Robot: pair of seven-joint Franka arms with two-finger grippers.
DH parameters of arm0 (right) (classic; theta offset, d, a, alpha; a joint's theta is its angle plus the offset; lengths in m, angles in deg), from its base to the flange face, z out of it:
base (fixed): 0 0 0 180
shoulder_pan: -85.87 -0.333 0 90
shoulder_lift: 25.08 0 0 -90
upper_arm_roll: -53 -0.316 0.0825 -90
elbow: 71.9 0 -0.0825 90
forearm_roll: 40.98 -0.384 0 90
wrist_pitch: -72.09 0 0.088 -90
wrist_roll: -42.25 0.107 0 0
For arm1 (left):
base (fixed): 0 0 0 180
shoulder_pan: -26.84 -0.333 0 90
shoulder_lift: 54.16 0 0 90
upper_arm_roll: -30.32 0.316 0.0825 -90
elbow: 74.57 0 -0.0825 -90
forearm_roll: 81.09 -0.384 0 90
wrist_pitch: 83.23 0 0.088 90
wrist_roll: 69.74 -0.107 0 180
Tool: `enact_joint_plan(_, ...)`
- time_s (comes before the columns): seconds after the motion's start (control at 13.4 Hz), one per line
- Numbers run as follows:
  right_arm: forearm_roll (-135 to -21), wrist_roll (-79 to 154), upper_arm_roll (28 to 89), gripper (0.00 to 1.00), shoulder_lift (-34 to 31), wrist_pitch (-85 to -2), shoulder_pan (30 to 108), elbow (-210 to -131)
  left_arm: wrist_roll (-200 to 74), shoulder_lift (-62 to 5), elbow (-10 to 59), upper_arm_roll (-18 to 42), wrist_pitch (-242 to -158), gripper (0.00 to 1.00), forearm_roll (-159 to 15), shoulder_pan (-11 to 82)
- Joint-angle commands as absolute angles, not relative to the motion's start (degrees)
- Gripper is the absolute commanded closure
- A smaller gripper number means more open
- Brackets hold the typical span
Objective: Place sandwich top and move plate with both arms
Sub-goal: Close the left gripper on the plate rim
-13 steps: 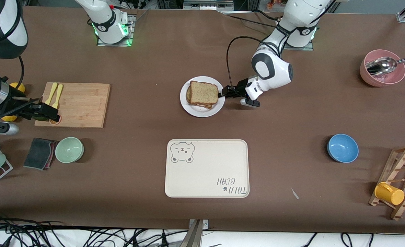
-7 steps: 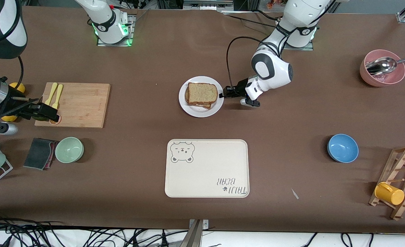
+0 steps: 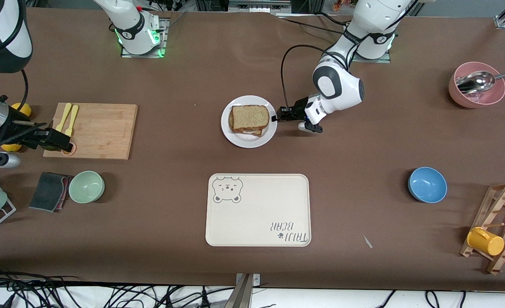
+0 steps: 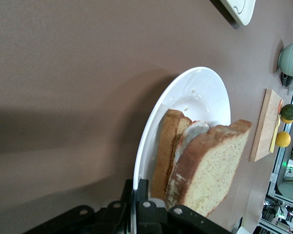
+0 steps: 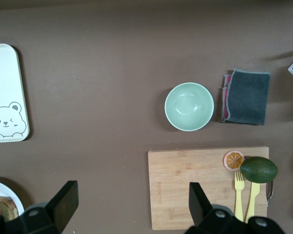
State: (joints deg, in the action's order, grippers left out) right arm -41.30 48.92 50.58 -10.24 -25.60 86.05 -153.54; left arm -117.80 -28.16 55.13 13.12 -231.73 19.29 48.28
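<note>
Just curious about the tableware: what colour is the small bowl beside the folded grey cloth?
The small round bowl is pale mint green, clearest in the right wrist view.

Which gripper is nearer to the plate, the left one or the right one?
Left. The left gripper is shut on the plate rim. The right gripper is open over the cutting board, toward the right arm's end.

Left arm reaches from base at top right of front view, elbow bent, wrist low and level. Left gripper [image 3: 274,118] at frame centre, fingers clamped on plate [image 3: 228,132] rim. Right arm at far left edge of frame, waiting high above tabletop; right gripper [image 5: 129,202] spread wide, holding nothing.
</note>
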Motion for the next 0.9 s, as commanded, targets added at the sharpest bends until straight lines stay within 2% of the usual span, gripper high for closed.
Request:
enact_joint_plan(0.0,-40.89,49.46,50.53,0.0,-11.01,-25.12,86.13,-153.55,-119.84,-26.65,53.75,13.18,-233.08,1.0,21.91,48.11)
enact_joint_plan(0.52,-40.71,49.46,50.53,0.0,-11.01,-24.85,86.22,-153.55,-140.12,-26.65,53.75,13.1,-232.91,1.0,36.22,47.41)
enact_joint_plan(0.82,-40.63,49.46,50.45,0.0,-11.01,-25.21,85.96,-153.55,-140.85,-27.35,53.14,13.09,-232.03,1.0,35.98,45.39)
